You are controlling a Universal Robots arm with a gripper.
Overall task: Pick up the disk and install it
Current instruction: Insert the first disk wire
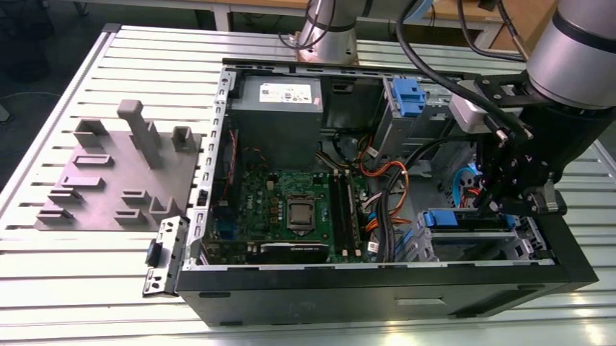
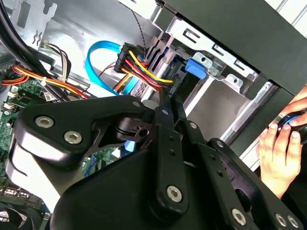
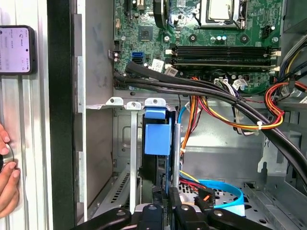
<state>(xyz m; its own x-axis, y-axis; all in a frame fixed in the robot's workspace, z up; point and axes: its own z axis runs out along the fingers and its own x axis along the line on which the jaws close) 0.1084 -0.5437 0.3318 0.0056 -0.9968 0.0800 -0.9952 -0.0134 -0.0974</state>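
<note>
Blue along its side rail and grey metal below, sitting edge-up inside the drive cage [image 3: 98, 153] of the computer case [image 1: 385, 295], toward the exterior view's right: watching the disk [image 3: 157, 139] there. Clamping it, seemingly, with the gripper [image 3: 164, 206] narrowed tight around its thin body.
</note>
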